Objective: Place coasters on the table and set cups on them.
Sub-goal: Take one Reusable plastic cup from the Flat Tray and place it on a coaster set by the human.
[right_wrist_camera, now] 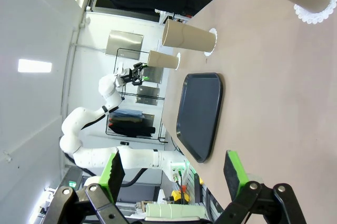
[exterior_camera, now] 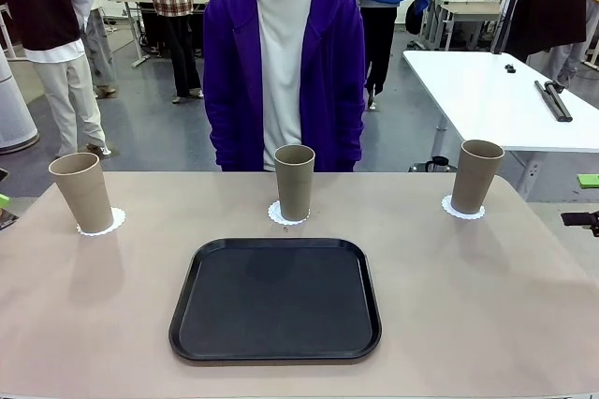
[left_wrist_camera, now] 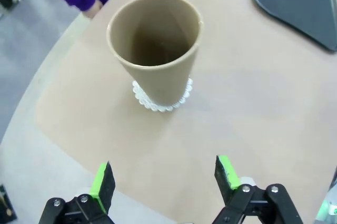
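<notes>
Tan-beige everywhere across the table (exterior_camera: 487, 296), and here's the line-up in the front view, left to right. At the left of the frame, the first cup (exterior_camera: 82, 192) stands upright on its lacy white coaster (exterior_camera: 110, 224). Centre frame, just beyond the far edge of the black tray (exterior_camera: 275, 300), the second cup (exterior_camera: 294, 182) sits on its coaster (exterior_camera: 277, 216), right in front of the person in the purple jacket (exterior_camera: 234, 62). Over at the right, the third cup (exterior_camera: 475, 175) stands on the third coaster (exterior_camera: 462, 212). All three cups are well apart from one another. A white table (exterior_camera: 487, 90) stands behind at upper right.

Down the left wrist view: the left gripper (left_wrist_camera: 164, 181) hangs with jaws spread wide and nothing between them, the near cup above it in the frame, off the fingertips. In the right wrist view, the right gripper (right_wrist_camera: 174, 170) is likewise wide apart and holding nothing, with a cup at the upper right of the frame.
</notes>
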Motion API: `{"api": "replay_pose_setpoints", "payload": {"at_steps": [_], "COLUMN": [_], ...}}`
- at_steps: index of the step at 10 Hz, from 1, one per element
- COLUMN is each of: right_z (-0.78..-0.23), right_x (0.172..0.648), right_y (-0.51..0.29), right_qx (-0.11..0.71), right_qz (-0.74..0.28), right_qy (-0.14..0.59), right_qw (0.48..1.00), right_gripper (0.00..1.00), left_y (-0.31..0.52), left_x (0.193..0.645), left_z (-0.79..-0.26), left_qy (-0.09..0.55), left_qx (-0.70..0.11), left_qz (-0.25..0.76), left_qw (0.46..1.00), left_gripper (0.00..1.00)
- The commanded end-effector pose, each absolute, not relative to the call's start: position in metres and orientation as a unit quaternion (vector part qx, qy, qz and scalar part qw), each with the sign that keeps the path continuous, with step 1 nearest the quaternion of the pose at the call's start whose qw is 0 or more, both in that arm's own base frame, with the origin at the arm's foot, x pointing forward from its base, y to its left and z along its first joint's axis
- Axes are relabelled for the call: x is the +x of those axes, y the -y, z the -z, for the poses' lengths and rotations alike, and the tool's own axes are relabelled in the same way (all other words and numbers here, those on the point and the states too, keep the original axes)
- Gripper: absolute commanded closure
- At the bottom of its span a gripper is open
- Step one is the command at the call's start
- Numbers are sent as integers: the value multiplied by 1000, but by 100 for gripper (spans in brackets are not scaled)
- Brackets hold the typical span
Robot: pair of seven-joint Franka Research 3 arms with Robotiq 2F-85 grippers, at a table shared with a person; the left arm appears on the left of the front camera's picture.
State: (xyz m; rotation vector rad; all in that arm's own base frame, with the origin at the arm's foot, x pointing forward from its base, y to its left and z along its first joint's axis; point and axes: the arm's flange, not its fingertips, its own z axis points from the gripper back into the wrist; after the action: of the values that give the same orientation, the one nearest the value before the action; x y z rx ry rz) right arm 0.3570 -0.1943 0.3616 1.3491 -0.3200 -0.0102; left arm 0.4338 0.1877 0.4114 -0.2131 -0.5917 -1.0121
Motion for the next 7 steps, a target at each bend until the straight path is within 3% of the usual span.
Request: {"api": "replay_pose_setpoints", "payload": {"at_steps": [1, 4, 7], "right_z": [-363, -363, -363], "right_x": [356, 356, 356], "right_y": [193, 193, 193], "right_qx": [623, 623, 623], "right_qz": [3, 3, 3], "right_qy": [149, 149, 149], "right_qw": [768, 768, 768], "right_gripper": [0, 0, 0], "left_y": [-155, -112, -73], "left_x": [400, 363, 357], "left_z": [-443, -473, -487], "left_qy": [215, 157, 160], "left_qx": [-80, -32, -5], "left_qz": [459, 453, 444], "left_qw": [858, 877, 881], "left_gripper": [0, 0, 0]}}
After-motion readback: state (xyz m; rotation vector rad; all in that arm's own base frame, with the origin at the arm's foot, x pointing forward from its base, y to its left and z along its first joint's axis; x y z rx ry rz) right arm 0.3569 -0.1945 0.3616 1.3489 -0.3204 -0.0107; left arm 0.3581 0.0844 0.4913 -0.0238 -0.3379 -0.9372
